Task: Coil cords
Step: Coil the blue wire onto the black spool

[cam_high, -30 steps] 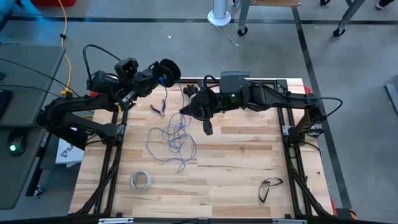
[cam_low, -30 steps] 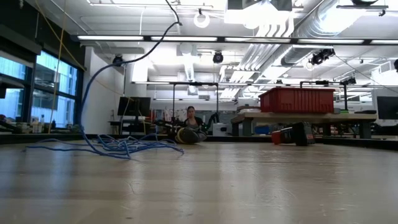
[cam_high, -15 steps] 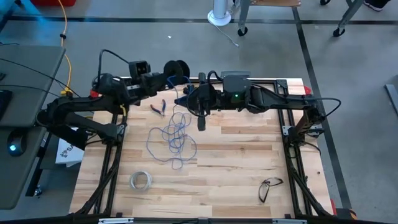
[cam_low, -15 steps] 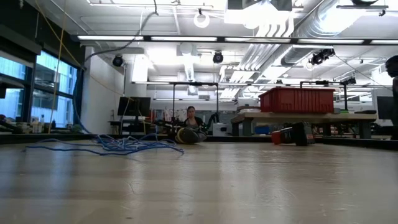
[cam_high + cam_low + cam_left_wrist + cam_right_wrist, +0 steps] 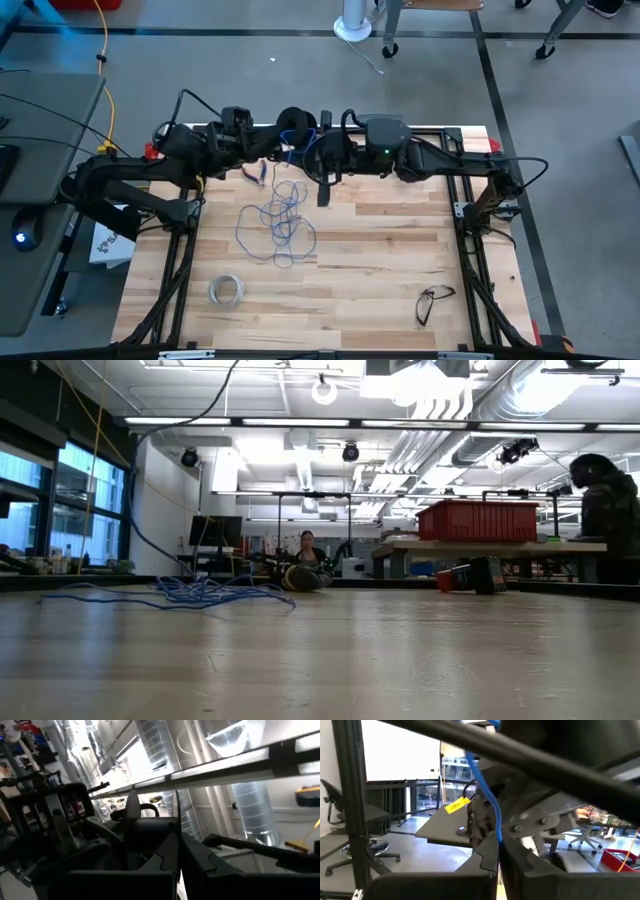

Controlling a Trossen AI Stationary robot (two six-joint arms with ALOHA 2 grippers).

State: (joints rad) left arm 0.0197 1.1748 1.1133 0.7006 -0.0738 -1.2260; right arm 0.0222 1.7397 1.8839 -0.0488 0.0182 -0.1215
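Reading the high view from left to right, we find the left gripper (image 5: pixel 283 130) in the upper centre of the frame, jaws closed on the dark spool (image 5: pixel 296 123). Just right of it the right gripper (image 5: pixel 322 190) is also fully closed; in the right wrist view it pinches the blue wire (image 5: pixel 492 812) between its fingers. Below both, near the middle of the table (image 5: pixel 400 270), most of the wire lies in a loose tangle. We judge the coiling barely begun: nearly all of the wire remains to be wound. A ring of tape (image 5: pixel 226 291) sits lower left, untouched.
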